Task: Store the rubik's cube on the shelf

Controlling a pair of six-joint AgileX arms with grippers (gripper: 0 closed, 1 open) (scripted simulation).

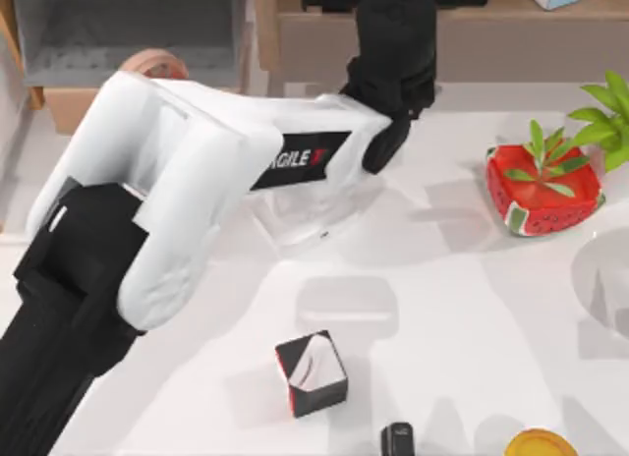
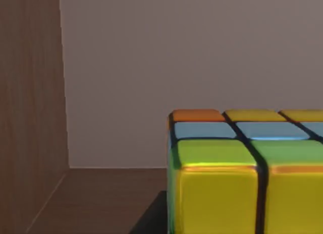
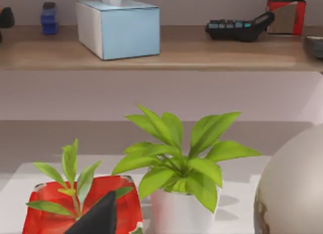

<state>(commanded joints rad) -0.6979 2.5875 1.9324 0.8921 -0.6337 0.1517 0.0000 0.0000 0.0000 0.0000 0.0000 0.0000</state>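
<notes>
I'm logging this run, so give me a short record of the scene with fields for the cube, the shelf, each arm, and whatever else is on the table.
rubik's cube: close before the left wrist camera, above the wooden board
shelf: brown board with side post, along the table's far edge
left arm: stretched across the table to the shelf
right arm: wrist camera faces the shelf
other things: black cube, red watermelon pot, potted plant, blue tissue box

Rendered home/office desk: shelf (image 3: 151,55) w/ tissue box (image 3: 118,27), calculator (image 3: 237,28); potted plant (image 3: 179,168) on table.
</notes>
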